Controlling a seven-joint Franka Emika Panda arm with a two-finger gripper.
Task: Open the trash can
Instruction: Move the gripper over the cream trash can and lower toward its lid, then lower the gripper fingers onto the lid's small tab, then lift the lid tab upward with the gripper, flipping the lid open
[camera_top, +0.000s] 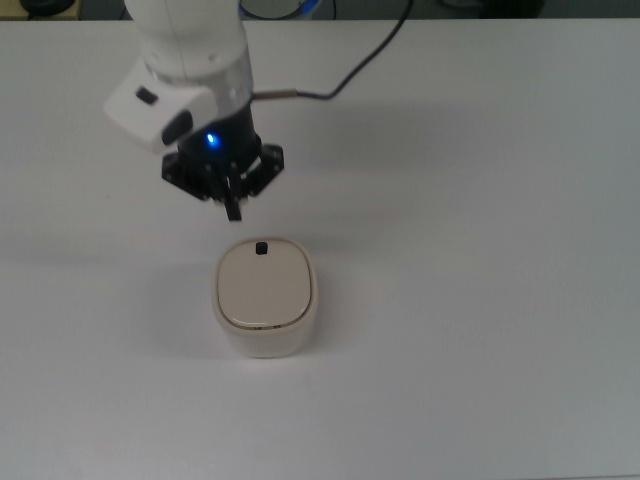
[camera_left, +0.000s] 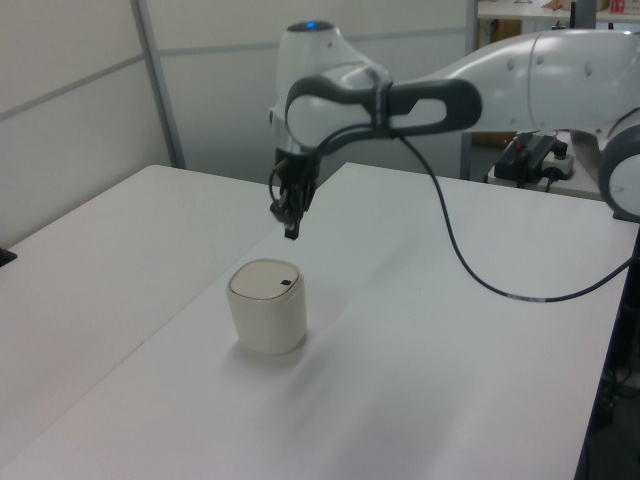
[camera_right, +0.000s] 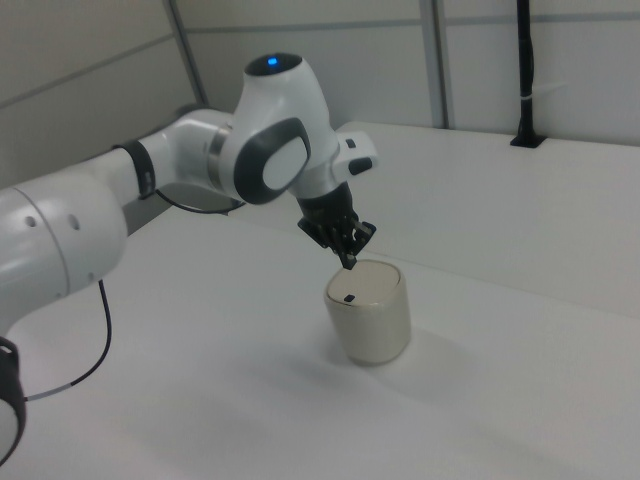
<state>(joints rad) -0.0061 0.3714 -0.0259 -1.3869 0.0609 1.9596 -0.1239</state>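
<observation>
A broad white surface is filling most of the room, its top plain and matte. Pale wall panels are standing behind it, split by a grey upright post. In the right view a thin black pole is rising from a small foot at the far edge. At the left view's right, some dark equipment is sitting on a bench beyond.

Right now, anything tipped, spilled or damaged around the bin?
Nothing stands out. The small cream-beige plastic trash can stands upright on the white table, lid flat and closed, black button intact. The end effector hangs just above it, not touching.
</observation>
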